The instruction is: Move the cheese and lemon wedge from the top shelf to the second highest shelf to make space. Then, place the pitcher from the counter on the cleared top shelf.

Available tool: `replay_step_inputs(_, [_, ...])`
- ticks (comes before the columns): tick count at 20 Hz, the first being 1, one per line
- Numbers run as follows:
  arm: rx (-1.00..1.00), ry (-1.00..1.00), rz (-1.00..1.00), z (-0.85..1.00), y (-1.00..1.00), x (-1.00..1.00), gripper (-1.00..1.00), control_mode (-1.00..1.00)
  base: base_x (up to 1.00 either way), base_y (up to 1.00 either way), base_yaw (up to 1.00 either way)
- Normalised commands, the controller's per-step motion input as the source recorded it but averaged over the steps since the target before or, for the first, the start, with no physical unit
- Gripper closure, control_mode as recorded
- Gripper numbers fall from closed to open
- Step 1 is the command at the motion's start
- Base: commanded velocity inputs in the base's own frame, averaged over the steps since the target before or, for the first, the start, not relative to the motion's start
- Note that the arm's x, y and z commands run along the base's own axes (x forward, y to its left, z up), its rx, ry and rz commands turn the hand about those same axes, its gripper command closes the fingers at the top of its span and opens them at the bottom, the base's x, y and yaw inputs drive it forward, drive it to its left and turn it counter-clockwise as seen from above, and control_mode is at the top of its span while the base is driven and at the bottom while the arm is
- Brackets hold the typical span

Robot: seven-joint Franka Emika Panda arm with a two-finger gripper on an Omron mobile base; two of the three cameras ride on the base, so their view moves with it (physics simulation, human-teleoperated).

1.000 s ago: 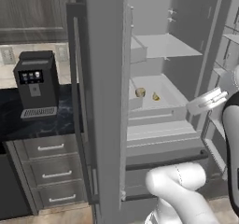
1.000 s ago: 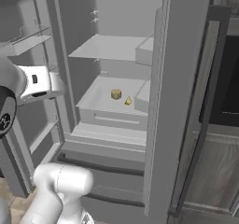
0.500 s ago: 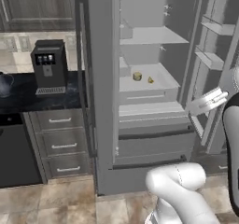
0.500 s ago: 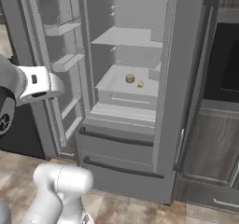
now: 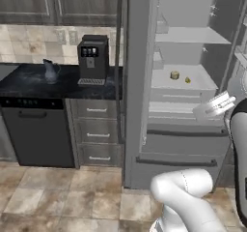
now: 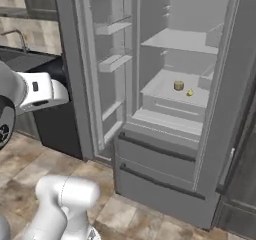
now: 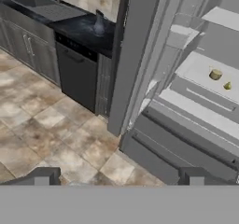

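Left base view, fridge open ahead of me: the cheese and the lemon wedge sit close together but apart on a light grey shelf in the middle of the fridge interior, cheese to the left. I note another bare grey shelf above them. The pitcher stands upright on the black marble counter, left of the coffee machine and well apart from the fridge. Below the counter I see grey drawers and a dark dishwasher front. Right base view shows the same pair, cheese and lemon wedge, on that shelf, with the open fridge door and its bins to the left. Hand view looks down at the tiled floor; the gripper shows two dark fingertips spread wide with nothing between them. The same view picks up the pitcher on the counter, and the cheese beside the lemon wedge, all well away from the fingers.
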Motion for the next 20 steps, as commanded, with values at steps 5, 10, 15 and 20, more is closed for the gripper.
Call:
replay_step_inputs(5, [0.00,0.00,0.00,0.00,0.00,0.00,-1.00,1.00,0.25,0.71,0.50])
replay_step_inputs(10, [0.00,0.00,0.00,0.00,0.00,0.00,-1.00,1.00,0.42,0.74,0.45])
replay_step_inputs(15, [0.00,0.00,0.00,0.00,0.00,0.00,-1.00,1.00,0.54,0.60,0.20])
replay_step_inputs(20, [0.00,0.00,0.00,0.00,0.00,0.00,-1.00,1.00,0.47,0.25,-0.09])
